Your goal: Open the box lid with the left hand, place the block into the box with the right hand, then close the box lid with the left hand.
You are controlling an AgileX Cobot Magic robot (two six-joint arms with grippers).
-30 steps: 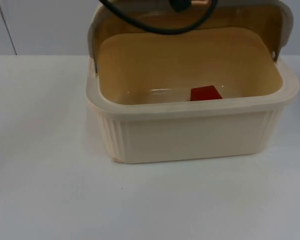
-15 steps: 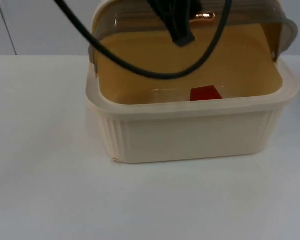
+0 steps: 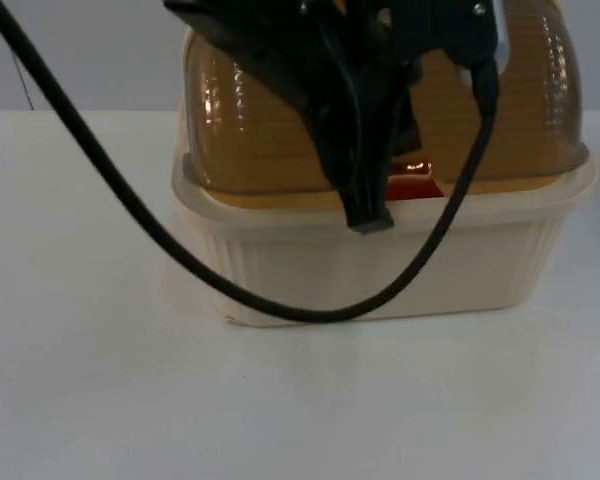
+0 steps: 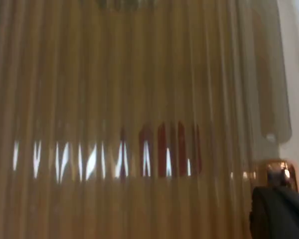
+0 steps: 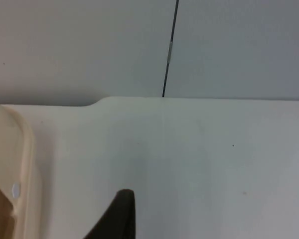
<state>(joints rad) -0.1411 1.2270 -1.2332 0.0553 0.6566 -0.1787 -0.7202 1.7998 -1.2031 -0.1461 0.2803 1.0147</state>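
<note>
The left gripper point(image 3: 365, 215) presses the brown lid point(image 3: 520, 120) down over the cream box point(image 3: 280, 265) on the table point(image 3: 90, 380); its fingers' state I cannot tell. The red block point(image 3: 412, 187) lies inside. The right gripper point(image 5: 117, 219) waits right of the box.

You have a white surface point(image 3: 100, 380) ending at a grey partition wall point(image 3: 80, 50). Directly on it stands one thing: a cream plastic box point(image 3: 380, 270) with ribbed corners, set toward the far edge and close to the wall. From the right wrist camera you can see the box's rim point(image 5: 20, 149) at the side, bare white surface point(image 5: 199, 164) beside it, and the wall's dark vertical seam point(image 5: 169, 50) beyond.
</note>
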